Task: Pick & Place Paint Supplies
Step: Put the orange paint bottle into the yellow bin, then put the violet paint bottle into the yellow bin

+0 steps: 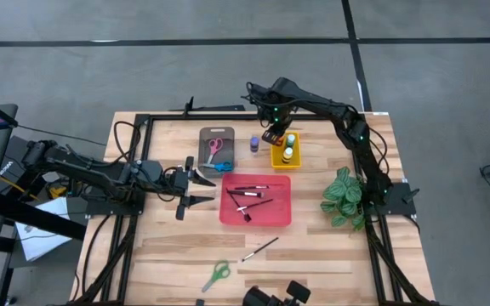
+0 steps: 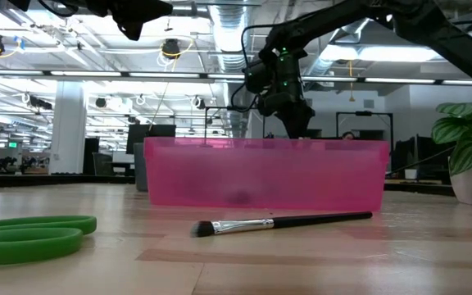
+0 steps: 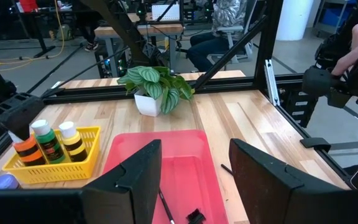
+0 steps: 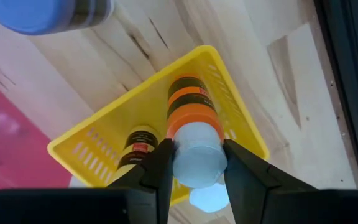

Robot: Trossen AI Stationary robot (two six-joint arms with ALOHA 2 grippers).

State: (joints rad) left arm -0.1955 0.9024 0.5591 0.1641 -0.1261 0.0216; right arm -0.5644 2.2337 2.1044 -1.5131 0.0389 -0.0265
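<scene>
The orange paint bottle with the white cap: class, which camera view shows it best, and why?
The right wrist view: the orange paint bottle with the white cap is in the middle of it, cap clamped by the right tool over the yellow basket. Left wrist view shows it small; high view, partly hidden; low view, not visible.

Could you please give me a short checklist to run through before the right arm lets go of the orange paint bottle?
1. Right gripper closed on the orange bottle's white cap: ok.
2. Bottle inside the yellow basket: ok.
3. Bottle's base resting on the basket floor: cannot tell.
4. Neighbouring yellow bottle clear of the fingers: cannot tell, it sits very close.
5. Left gripper, open, out of the way at the red tray's left edge: ok.
6. Purple bottle standing outside the basket, not blocking it: ok.
</scene>
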